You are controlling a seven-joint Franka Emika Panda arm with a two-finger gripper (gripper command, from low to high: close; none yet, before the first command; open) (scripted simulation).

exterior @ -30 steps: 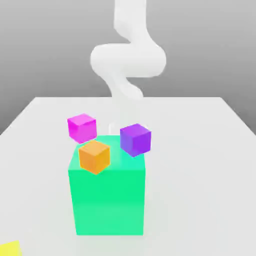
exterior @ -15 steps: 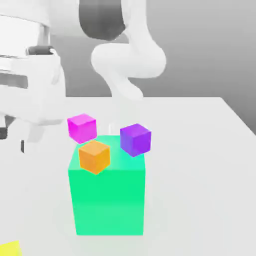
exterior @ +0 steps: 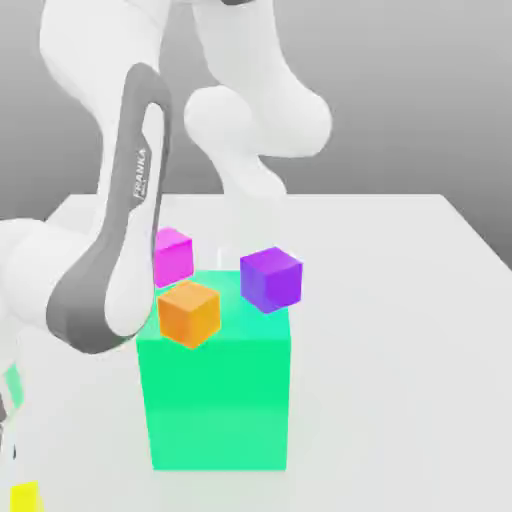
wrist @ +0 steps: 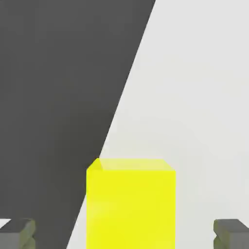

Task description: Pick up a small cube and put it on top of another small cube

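Observation:
The small yellow cube (wrist: 130,204) lies on the white table close to its edge. In the exterior view the yellow cube (exterior: 22,496) sits at the near left corner. My gripper (wrist: 124,236) hangs over it, open, with one grey fingertip (wrist: 17,233) on each side and a gap to the cube on both. The white arm (exterior: 110,270) reaches down the exterior view's left toward that corner. Other small cubes are an orange cube (exterior: 188,313), a purple cube (exterior: 270,278) and a magenta cube (exterior: 172,256).
A big green block (exterior: 215,400) stands mid-table with the orange cube at its upper front corner. The purple cube is at its upper right edge and the magenta cube at its upper back left corner; the arm partly covers the magenta one. The table edge (wrist: 121,112) runs just beside the yellow cube, with dark floor beyond.
The arm has swung down from the back to the exterior view's left and now covers part of the magenta cube. No cube has moved.

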